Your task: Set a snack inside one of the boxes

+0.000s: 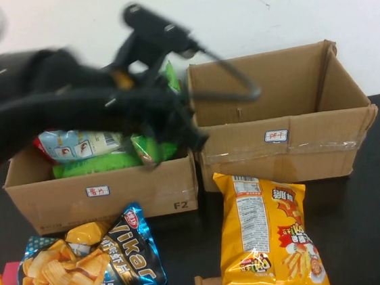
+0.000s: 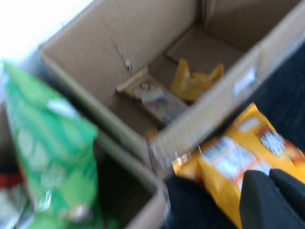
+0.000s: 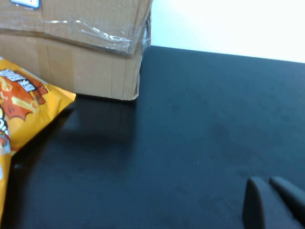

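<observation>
Orange chip bag (image 1: 271, 239) lies frontmost; left pincer (image 1: 169, 134) over left box (image 1: 103, 189), right pincer (image 3: 274, 202) closed.

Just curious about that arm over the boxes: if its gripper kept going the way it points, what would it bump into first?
Probably the right-hand box: the left gripper points into it. Depth is unclear.

Both boxes are plain brown cardboard, each with a small white label: the left box (image 1: 100, 193) under the black left gripper (image 1: 191, 137), the right box (image 1: 282, 143) just beside it. A bright green bag (image 2: 52, 157) with pale markings hangs by that gripper. In the left box lie a light blue bag (image 1: 74, 144) and a red one. Nearer than the gripper: an orange-yellow bag (image 1: 271, 232) with red print, and a blue bag (image 1: 87, 262) showing golden chips. The table (image 3: 214, 119) is black, as is the right gripper (image 3: 274, 202).
</observation>
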Robot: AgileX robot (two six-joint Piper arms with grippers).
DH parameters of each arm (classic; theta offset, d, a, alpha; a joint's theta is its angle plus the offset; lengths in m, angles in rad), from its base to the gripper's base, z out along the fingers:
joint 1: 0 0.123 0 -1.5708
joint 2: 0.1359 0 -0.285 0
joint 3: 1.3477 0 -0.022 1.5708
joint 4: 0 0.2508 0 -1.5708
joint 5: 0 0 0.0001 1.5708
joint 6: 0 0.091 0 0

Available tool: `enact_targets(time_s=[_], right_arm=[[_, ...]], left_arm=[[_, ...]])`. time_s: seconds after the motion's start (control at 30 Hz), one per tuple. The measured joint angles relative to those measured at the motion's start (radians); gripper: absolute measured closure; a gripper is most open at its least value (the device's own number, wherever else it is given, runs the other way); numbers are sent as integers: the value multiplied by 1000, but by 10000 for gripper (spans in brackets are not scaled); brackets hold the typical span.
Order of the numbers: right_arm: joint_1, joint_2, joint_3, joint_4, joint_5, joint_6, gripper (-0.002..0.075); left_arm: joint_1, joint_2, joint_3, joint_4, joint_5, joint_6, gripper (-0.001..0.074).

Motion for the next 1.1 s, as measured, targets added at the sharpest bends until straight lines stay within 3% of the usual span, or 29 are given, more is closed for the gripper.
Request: enact_targets(time_s=[0.13, 0.23, 0.43, 0.53, 0.73, 0.93, 1.1], right_arm=[[0, 0, 0, 0, 0, 0, 727], [0, 0, 0, 0, 0, 0, 727], [0, 0, 0, 0, 0, 0, 727], [0, 0, 0, 0, 0, 0, 727], [0, 0, 0, 0, 0, 0, 727], [0, 0, 0, 0, 0, 0, 727], [0, 0, 0, 0, 0, 0, 727]], left_arm=[[4, -172, 143, -11, 54, -4, 735], [4, -274, 217, -27, 186, -9, 735], [5, -387, 231, 12, 442, 35, 735], [5, -483, 233, 57, 463, -11, 736], [6, -689, 365, 173, 276, -136, 736], [13, -933, 669, 411, -4, -514, 736], [111, -1146, 937, 459, -195, -624, 736]])
